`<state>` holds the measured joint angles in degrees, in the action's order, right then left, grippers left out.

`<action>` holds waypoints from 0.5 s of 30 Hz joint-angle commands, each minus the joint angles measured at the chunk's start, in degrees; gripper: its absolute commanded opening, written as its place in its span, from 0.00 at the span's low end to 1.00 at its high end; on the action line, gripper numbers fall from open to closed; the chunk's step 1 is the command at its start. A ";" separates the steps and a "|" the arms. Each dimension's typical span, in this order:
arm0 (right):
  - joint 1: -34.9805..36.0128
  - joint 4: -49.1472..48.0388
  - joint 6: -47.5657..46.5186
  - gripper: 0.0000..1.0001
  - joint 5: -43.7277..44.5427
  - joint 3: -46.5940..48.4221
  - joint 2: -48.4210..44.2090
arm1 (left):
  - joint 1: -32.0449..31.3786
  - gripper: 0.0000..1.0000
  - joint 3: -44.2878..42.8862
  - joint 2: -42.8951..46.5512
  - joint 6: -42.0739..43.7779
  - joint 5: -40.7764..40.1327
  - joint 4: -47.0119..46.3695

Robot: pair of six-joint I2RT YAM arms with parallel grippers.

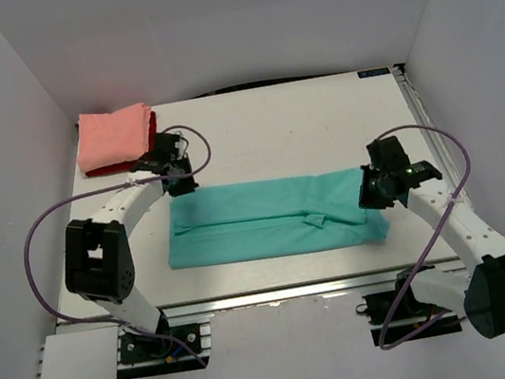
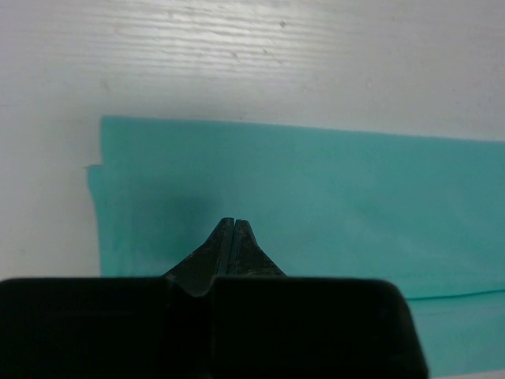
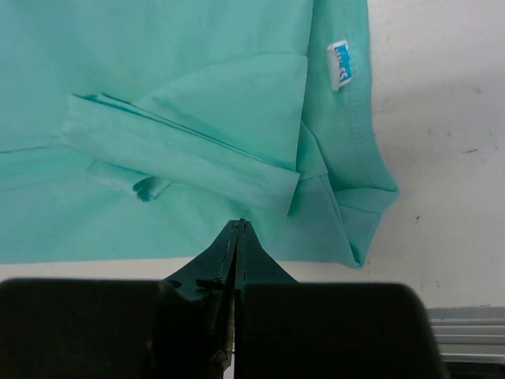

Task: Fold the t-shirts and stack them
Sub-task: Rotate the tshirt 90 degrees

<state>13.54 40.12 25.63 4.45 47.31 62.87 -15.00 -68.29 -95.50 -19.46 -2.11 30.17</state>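
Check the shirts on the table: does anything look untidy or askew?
The teal shirt lies as a long strip, and near its right end a folded sleeve sits slanted and bunched. The pink-on-red stack looks neat.

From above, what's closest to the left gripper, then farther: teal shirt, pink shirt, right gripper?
1. teal shirt, beneath the left gripper.
2. pink shirt, back left corner.
3. right gripper, across on the right.

White arms point(image 1: 130, 204), purple cables point(image 1: 29, 254), black left tool point(image 2: 228, 223), black right tool point(image 3: 241, 225)
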 commanded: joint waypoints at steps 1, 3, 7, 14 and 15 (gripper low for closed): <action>0.78 -2.59 1.79 0.00 -0.50 -1.60 0.49 | -2.83 0.00 1.31 1.20 0.39 -0.96 -0.55; 0.96 -3.64 2.15 0.00 -0.06 -2.74 1.02 | -3.19 0.00 2.80 1.37 -0.05 -1.67 -1.08; 1.22 -5.40 3.11 0.00 0.65 -5.12 3.83 | -3.28 0.00 4.74 0.94 -0.22 -3.34 -1.43; 2.10 -11.72 5.31 0.00 1.35 -9.51 10.86 | -3.36 0.00 7.56 -3.81 -1.71 -5.80 -1.35; 2.28 -12.60 5.66 0.00 1.53 -9.86 11.83 | -3.36 0.00 7.99 -4.86 -2.07 -5.89 -1.61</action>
<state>15.20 31.92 29.47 4.80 38.39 72.60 -18.46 -61.78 -98.76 -20.21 -6.39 29.12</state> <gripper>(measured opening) 0.004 0.023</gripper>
